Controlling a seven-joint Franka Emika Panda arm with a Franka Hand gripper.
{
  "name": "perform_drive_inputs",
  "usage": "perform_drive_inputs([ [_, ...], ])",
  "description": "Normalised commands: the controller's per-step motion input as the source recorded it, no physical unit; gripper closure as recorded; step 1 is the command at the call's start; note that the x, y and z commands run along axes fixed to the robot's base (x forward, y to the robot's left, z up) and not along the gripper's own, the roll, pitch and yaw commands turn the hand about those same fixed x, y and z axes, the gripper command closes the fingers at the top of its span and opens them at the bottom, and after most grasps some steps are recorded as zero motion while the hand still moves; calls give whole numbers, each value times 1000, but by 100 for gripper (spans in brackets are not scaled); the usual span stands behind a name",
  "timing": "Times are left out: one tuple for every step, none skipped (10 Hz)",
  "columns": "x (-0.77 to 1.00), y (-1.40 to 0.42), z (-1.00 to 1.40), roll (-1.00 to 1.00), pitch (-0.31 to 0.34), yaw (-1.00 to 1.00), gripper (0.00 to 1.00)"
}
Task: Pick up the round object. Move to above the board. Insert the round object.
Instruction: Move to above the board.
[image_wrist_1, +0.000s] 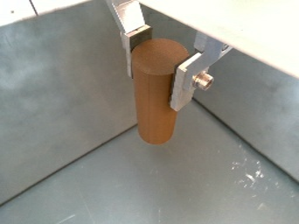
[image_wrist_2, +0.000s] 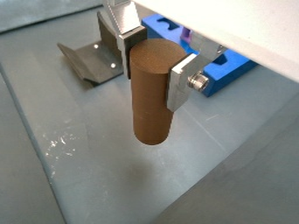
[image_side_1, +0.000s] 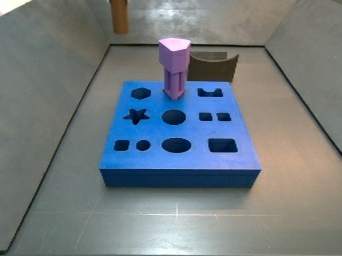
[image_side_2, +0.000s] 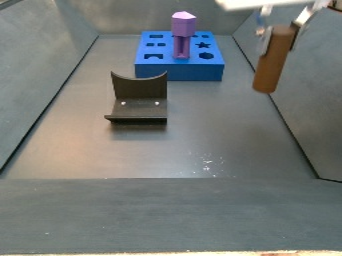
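Gripper: your gripper (image_wrist_1: 162, 63) is clamped on the round object (image_wrist_1: 156, 92), silver plates pressed to either side of its upper end in both wrist views, and it hangs up in the air, well clear of the floor.

Round object: a plain brown cylinder, hanging upright with its lower end free; in a side view (image_side_2: 273, 58) it sits off to one wall, raised above the grey floor.

Handling: judging by the look, you've got a stiff, solid peg, likely wood and light. The smooth curved side could pivot between flat pads, so move gently.

Hold point: you're gripping near the top, which leaves the long lower part free to go into a hole. That looks like the right place to have it.

Board: the blue board (image_side_2: 183, 55) lies well apart from the peg in that side view, with the purple peg (image_side_1: 174, 66) already standing in it. The fixture (image_side_2: 136, 98) sits on the floor between, to the side.

Peg versus board: not above it yet. In a side view only the peg's tip (image_side_1: 118, 15) shows, at the frame's upper edge, beyond the board's (image_side_1: 181, 132) far corner.

Next, as I judge it: carry it over a round hole (image_side_1: 175, 117) and keep it plumb.
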Motion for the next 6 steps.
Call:
perform_drive_inputs([
  [-45, 26, 496, 160, 65, 22, 100],
  [-25, 22, 352, 159, 91, 25, 100],
  [-10, 20, 210, 161, 114, 24, 100],
  [395, -1000, 342, 125, 36, -1000, 100],
  [397, -1000, 333, 117, 50, -1000, 100],
  [397, -1000, 338, 73, 97, -704, 100],
])
